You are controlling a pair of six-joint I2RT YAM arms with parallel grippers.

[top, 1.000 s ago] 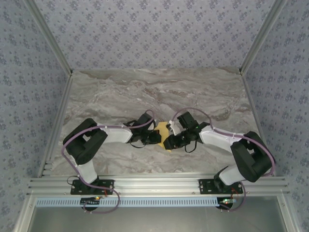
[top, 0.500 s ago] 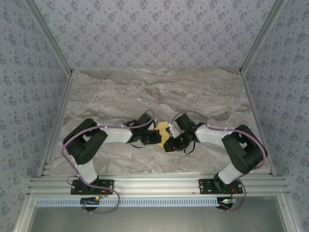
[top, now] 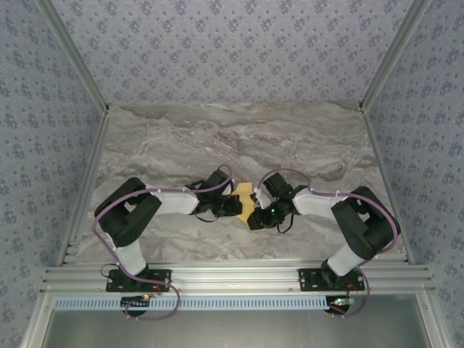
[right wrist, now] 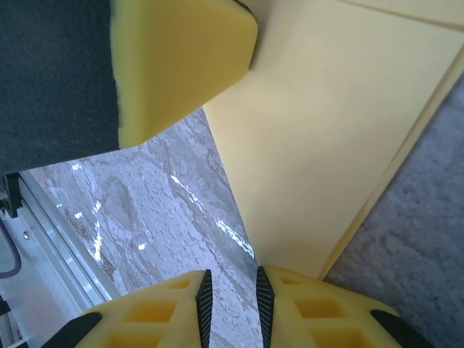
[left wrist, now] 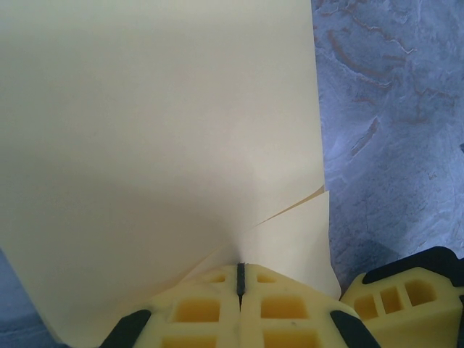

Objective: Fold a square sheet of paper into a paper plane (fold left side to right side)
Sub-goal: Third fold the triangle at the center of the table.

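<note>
Left gripper (left wrist: pixel 239 286): shut, pressing down on top of the square sheet of paper (left wrist: pixel 159 130), mid-table (top: pixel 217 138). Right gripper (right wrist: pixel 232 297): jaws a slit apart, empty, just beside the paper's edge. Paper: light, limp, creases readily; probably best pinched at a corner.

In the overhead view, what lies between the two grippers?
The square sheet of paper lies between the left gripper and the right gripper, per the top external view.
</note>
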